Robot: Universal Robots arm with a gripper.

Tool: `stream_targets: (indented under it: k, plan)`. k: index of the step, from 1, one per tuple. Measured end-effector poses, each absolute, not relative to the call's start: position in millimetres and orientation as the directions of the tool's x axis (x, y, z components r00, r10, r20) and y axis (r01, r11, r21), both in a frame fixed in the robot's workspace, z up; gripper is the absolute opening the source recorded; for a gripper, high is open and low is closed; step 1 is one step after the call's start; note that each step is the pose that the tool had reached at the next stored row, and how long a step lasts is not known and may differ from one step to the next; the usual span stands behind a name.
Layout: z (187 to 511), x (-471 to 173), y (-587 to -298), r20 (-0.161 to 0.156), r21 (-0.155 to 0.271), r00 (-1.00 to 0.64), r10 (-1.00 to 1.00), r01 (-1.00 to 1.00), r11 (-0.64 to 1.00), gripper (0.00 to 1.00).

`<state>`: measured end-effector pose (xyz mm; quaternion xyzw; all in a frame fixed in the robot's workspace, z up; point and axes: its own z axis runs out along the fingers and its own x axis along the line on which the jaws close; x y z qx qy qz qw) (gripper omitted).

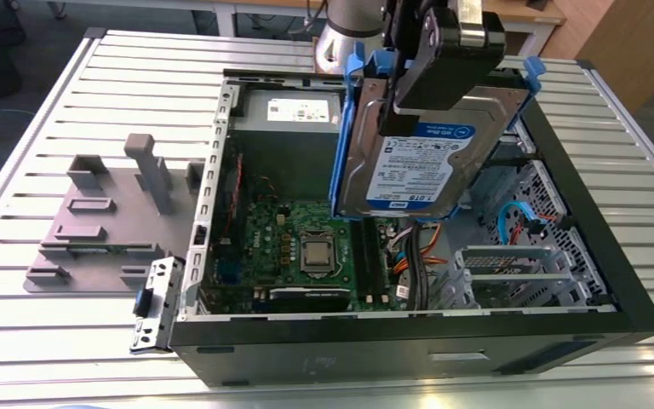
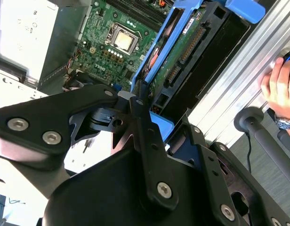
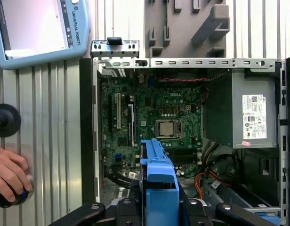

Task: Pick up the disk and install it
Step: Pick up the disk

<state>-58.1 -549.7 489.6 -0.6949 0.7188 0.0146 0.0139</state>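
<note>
Exterior view has the open computer case (image 1: 418,349) lying on its side on the slatted metal table (image 1: 31,153), filling the middle and the exterior view's right of it. Bare slats run along the table's near edge and left edge. A grey fixture (image 1: 111,213) stands just beside the case's left wall. A small metal bracket (image 1: 154,302) leans at the case's near left corner. Inside, the motherboard (image 1: 304,247) lies open from above with free room over it. The drive cage (image 1: 509,273) and a blue cable (image 1: 507,217) crowd the right wall, and the power supply (image 1: 270,136) sits at the far wall.

The disk (image 1: 412,162) hangs over the middle of the case, on edge and tilted, with its label toward the camera. It hides the case's far right corner. The claw (image 1: 424,81) is cut off at the picture's top edge. In the second wrist view its black linkage blocks much of the case from sight. In the first wrist view a person's hand (image 3: 11,174) rests on a dark knob at the table's edge, and a blue-rimmed tablet (image 3: 39,28) shows beside the case.

The claw is closed narrowly on the disk's blue-railed upper edge, with its fingers (image 3: 131,214) pressed against either side.
</note>
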Motion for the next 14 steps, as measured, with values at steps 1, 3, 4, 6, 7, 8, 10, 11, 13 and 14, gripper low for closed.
stream_targets:
  k: [1,3,4,6,7,8,10,11,13,14]
  plan:
    - [489.6,-57.9,-549.7,-0.04,0.002,-0.034,-0.999,-0.999,0.034,0.36]
    - [489.6,-57.3,-549.7,-0.04,0.002,-0.034,-0.999,-0.999,0.034,0.36]
    - [489.6,-57.0,-549.7,-0.04,0.002,-0.034,-0.999,-0.999,0.034,0.36]
    - [489.6,-56.2,-549.7,-0.04,0.002,-0.034,-0.999,-0.999,0.034,0.36]
    - [489.6,-55.8,-549.7,-0.04,0.002,-0.034,-0.999,-0.999,0.034,0.36]
    - [489.6,-55.4,-549.7,-0.04,0.002,-0.034,-0.999,-0.999,0.034,0.36]
    - [489.6,-54.7,-549.7,-0.04,0.002,-0.034,-0.999,-0.999,0.034,0.36]
    - [489.6,-54.4,-549.7,-0.04,0.002,-0.034,-0.999,-0.999,0.034,0.36]
    - [489.6,-53.7,-549.7,-0.04,0.002,-0.034,-0.999,-0.999,0.034,0.36]
    - [489.6,-53.3,-549.7,-0.04,0.002,-0.034,-0.999,-0.999,0.034,0.36]
